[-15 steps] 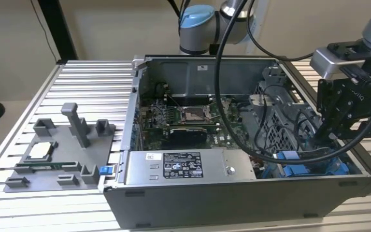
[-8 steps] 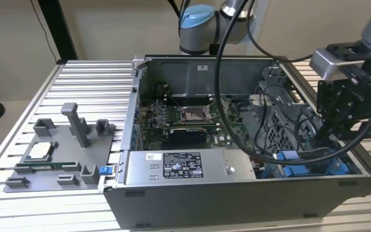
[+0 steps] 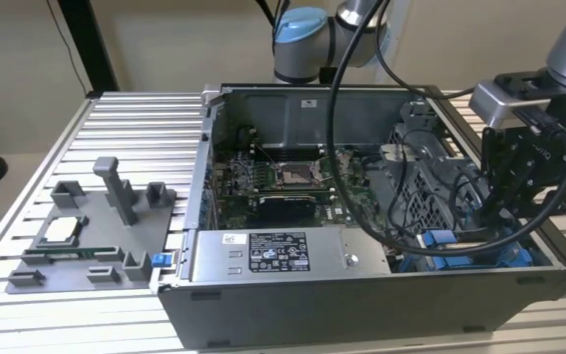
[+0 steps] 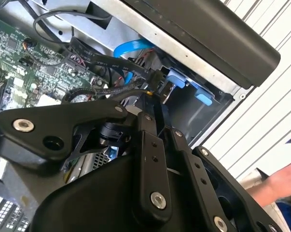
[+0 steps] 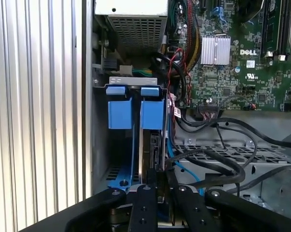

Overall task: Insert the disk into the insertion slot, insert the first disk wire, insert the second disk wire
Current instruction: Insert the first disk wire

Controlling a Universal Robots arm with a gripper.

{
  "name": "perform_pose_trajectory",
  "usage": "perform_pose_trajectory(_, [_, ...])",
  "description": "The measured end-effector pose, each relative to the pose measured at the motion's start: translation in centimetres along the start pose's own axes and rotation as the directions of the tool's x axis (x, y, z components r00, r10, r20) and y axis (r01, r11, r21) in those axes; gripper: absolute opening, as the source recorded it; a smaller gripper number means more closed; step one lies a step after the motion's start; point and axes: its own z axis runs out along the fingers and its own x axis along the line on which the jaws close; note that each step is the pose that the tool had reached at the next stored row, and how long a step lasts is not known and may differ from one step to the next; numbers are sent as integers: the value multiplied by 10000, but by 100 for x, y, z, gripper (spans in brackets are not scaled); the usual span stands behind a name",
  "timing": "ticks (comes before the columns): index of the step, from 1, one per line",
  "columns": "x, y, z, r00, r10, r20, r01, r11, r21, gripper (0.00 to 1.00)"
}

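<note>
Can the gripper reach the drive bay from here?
Probably yes: the gripper hangs right over the drive bay, and the black cables loop beside it, not across its opening.

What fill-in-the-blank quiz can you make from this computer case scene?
The insertion slot has plastic tabs coloured ____. The gripper reaches into the computer case at the exterior view's ____ side. The motherboard is coloured ____. Missing words: blue, right, green.
</note>
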Motion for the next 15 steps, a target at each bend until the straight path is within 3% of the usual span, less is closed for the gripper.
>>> perform_pose_trajectory(15, [9,-13,71,10000,0,-9,0,10000,0,0])
